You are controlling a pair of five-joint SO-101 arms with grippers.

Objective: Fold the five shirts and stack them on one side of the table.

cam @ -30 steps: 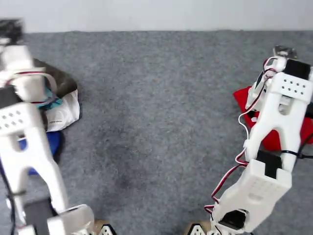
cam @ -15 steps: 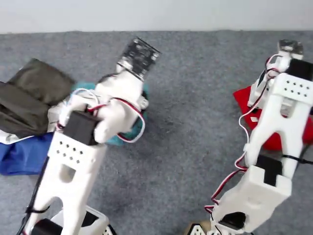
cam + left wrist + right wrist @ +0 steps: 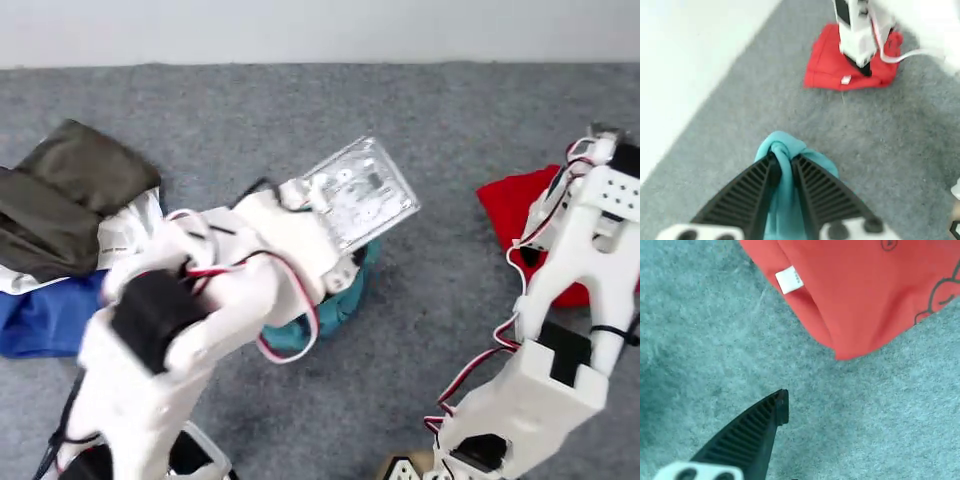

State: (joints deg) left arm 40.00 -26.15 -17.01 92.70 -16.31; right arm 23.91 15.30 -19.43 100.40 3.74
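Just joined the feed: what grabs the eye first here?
The left gripper, mid-table, is shut on a bunched teal shirt. A red shirt lies at the right side, and a pile of olive, white and blue shirts sits at the left edge.

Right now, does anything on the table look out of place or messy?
Yes. The teal shirt is a crumpled wad pinched in the left end effector, not folded. At the high view's left, the olive shirt, white shirt and blue shirt lie in an uneven, overlapping heap. The red shirt looks folded.
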